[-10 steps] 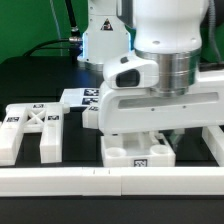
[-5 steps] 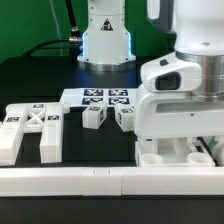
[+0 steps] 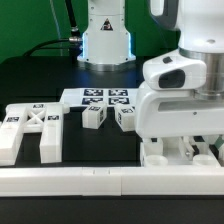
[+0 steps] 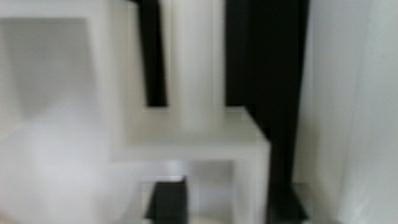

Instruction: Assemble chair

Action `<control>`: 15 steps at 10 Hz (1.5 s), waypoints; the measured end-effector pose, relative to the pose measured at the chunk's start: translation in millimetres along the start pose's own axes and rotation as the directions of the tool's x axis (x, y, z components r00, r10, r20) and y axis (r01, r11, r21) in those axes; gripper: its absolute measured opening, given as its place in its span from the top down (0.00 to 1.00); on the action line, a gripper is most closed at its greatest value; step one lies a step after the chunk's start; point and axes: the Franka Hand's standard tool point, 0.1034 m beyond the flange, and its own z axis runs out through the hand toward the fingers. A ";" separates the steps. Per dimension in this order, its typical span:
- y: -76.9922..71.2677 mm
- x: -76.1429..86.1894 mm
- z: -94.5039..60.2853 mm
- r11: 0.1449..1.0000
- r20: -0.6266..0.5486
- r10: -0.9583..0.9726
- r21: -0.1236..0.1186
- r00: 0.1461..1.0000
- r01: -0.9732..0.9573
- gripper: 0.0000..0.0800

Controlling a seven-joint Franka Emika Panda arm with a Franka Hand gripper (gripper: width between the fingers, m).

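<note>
My gripper (image 3: 178, 148) is low over the table at the exterior view's right, its fingers mostly hidden behind the white hand. It is letting go of the white chair seat slab (image 3: 152, 153), which rests just behind the front rail. In the wrist view the blurred seat slab (image 4: 196, 140) fills the frame, with a dark finger (image 4: 167, 200) on one side of it and my gripper (image 4: 222, 202) around it. The X-braced panel (image 3: 30, 125) lies flat at the exterior view's left. Two small leg blocks (image 3: 95, 117) (image 3: 125, 117) stand in the middle.
The marker board (image 3: 95, 97) lies behind the leg blocks. A long white border rail (image 3: 100, 181) runs along the front edge. The robot base (image 3: 105, 40) stands at the back centre.
The arm has moved toward the exterior view's right, and the seat slab has gone with it from the middle to the right. The leg blocks have come into view.
</note>
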 end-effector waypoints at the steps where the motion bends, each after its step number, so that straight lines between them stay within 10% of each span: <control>1: 1.9 -3.8 -11.5 1.000 -0.005 -0.027 0.001 1.000 0.027 0.65; 3: 6.5 -11.4 -31.5 0.999 -0.014 -0.054 0.000 0.998 0.054 0.27; 5: 11.9 -20.2 -47.6 0.994 -0.024 -0.107 -0.003 0.994 0.107 0.21; 10: 20.1 -31.3 -46.4 0.985 -0.026 -0.175 -0.009 0.984 0.174 0.19; 15: 85.6 -97.7 -37.3 0.977 0.014 -0.213 -0.018 0.977 0.213 0.19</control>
